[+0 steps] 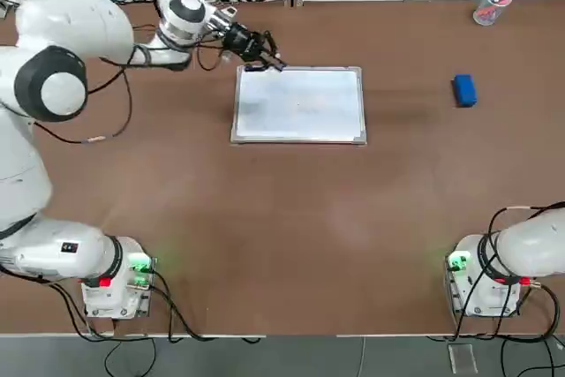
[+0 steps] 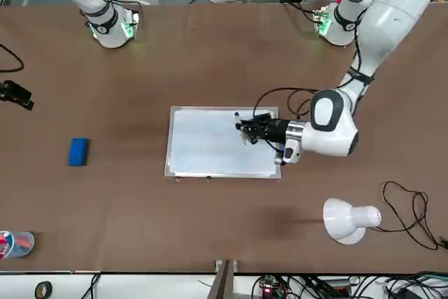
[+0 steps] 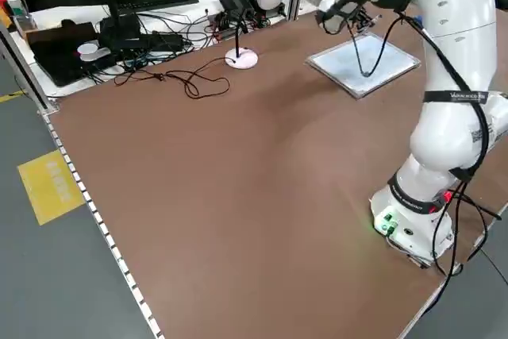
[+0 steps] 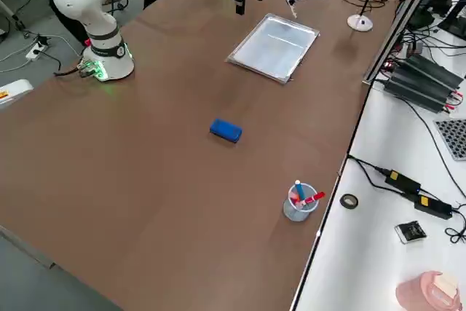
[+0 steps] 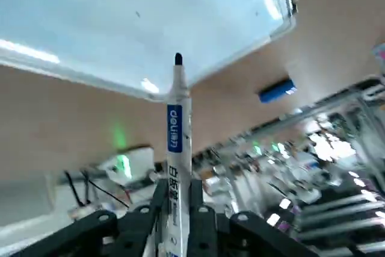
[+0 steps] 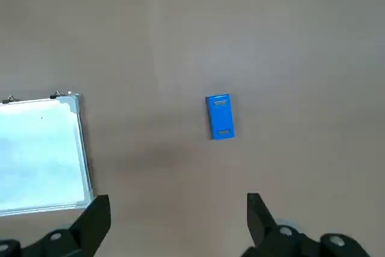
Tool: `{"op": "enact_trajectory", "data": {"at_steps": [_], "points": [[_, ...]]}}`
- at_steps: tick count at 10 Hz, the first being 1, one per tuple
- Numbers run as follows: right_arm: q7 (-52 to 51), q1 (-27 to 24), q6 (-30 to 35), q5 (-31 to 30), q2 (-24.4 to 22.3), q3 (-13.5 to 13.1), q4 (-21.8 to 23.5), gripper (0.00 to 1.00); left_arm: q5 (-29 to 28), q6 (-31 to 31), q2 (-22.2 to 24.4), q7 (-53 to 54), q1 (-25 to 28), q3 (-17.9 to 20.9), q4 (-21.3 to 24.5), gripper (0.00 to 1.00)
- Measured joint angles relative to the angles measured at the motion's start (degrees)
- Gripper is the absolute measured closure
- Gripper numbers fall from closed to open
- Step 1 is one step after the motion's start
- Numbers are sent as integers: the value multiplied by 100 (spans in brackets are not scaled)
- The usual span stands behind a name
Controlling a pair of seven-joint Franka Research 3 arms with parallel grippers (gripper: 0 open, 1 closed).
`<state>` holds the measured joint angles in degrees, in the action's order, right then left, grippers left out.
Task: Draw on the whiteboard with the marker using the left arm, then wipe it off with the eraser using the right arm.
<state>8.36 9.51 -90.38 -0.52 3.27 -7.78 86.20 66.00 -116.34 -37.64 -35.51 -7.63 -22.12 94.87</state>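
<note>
The left gripper (image 5: pixel 178 188) is closed on the marker (image 5: pixel 178 167), whose dark tip is bare, and hangs over the far left corner of the board (image 1: pixel 300 108); the board lies flat near the middle of the bench (image 1: pixel 265 245); the right gripper (image 6: pixel 179 209), its fingers wide apart with nothing between them, is over the right side of the bench; the eraser (image 1: pixel 464 90), a blue block, lies well apart from the board, to its right, and beyond it stands the cup (image 1: pixel 492 8) with red things in it, near the far edge
</note>
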Motion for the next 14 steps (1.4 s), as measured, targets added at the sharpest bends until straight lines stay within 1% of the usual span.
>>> {"op": "enact_trajectory", "data": {"at_steps": [2,3,4,7,9,12,14], "points": [[0,0,0,-33,0,0,10,0,898,-7,-197,-8,-110,1,0,82],[0,0,0,-41,0,-1,19,0,1250,-19,-309,-7,-170,1,-1,82],[0,0,0,-47,1,-2,29,0,1539,-33,-430,-5,-230,1,-3,82],[0,0,0,-103,2,-5,47,0,2150,-37,-788,9,-417,1,-10,82],[0,0,0,-128,5,-5,56,0,2404,-39,-990,24,-498,1,-22,82],[0,0,0,-186,14,-4,61,0,2484,-36,-1246,173,-606,-2,-59,82],[0,0,0,-192,15,-4,62,0,2577,-40,-1420,253,-749,-2,-195,82]]}}
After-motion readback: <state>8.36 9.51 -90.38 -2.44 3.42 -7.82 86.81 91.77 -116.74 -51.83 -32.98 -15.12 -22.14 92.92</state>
